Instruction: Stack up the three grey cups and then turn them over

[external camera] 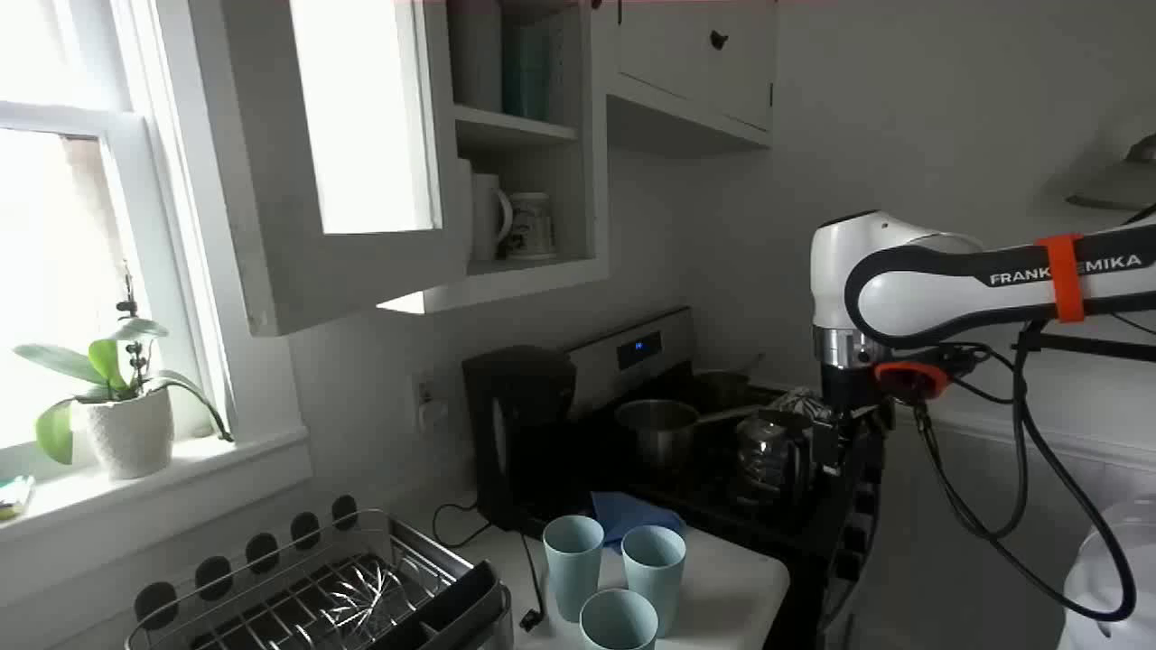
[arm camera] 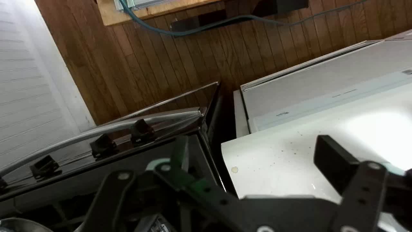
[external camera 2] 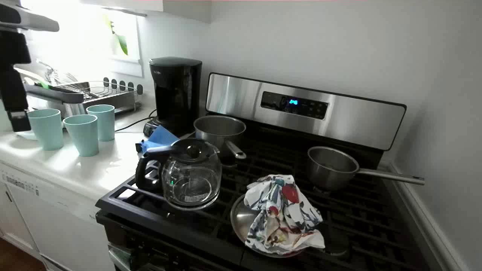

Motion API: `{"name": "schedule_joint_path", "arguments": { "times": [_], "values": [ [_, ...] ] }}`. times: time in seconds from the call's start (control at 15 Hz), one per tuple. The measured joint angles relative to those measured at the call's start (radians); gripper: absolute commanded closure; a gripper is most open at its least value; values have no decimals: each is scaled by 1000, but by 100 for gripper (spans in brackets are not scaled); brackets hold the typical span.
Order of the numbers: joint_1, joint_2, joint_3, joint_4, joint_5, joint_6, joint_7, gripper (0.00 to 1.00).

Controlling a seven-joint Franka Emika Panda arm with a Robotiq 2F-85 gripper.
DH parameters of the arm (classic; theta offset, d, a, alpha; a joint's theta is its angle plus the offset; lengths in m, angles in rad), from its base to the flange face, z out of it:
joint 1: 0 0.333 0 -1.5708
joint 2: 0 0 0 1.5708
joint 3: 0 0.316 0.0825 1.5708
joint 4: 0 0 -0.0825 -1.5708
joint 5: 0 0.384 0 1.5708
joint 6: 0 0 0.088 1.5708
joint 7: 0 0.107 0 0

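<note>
On the white worktop [external camera 2: 101, 177], beside the stove [external camera 2: 211, 241], three small pale blue cups [external camera 2: 82, 135] stand upright in a close group, with their mouths up and none placed inside another. Whether their rims touch, I cannot tell with certainty. The pincer [arm camera: 254, 154] hangs above the front edge, about where stove and worktop meet; its two fingers [arm camera: 334, 161] are wide apart, and nothing is visible between them.

The first danger, I think, is the approach. Because the cups are so near to each other, a finger going down beside one cup could push its neighbour and make it fall. They look light, so perhaps a small knock is enough. When one cup is lowered into another, a slight tilt could make its base catch on the rim, and the lower cup would slide or tip. At the turning, if only the outer cup is held, the inner ones may drop out.

The glass coffee pot [external camera 2: 192, 177] sits on the corner of the stove next to the worktop; a low swing of the arm [external camera: 921, 298] could strike it. Near the foot of the black coffee maker [external camera 2: 177, 90] lies what seems a blue cloth [external camera 2: 160, 139]. A black plug [external camera: 531, 620] lies just beside the cups, towards the dish rack [external camera: 429, 546]; a cup set down on it would lean. The two saucepans [external camera 2: 325, 177] and the flowered cloth [external camera 2: 282, 214] are farther away and should hardly disturb.
</note>
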Motion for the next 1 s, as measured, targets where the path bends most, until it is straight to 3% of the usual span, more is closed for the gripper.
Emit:
{"name": "schedule_joint_path", "arguments": {
  "times": [0.67,1.0],
  "values": [
    [-4,17,-1,5,0,3,39,0],
    [-4,122,-16,39,53,126,66,0]
  ]
}}
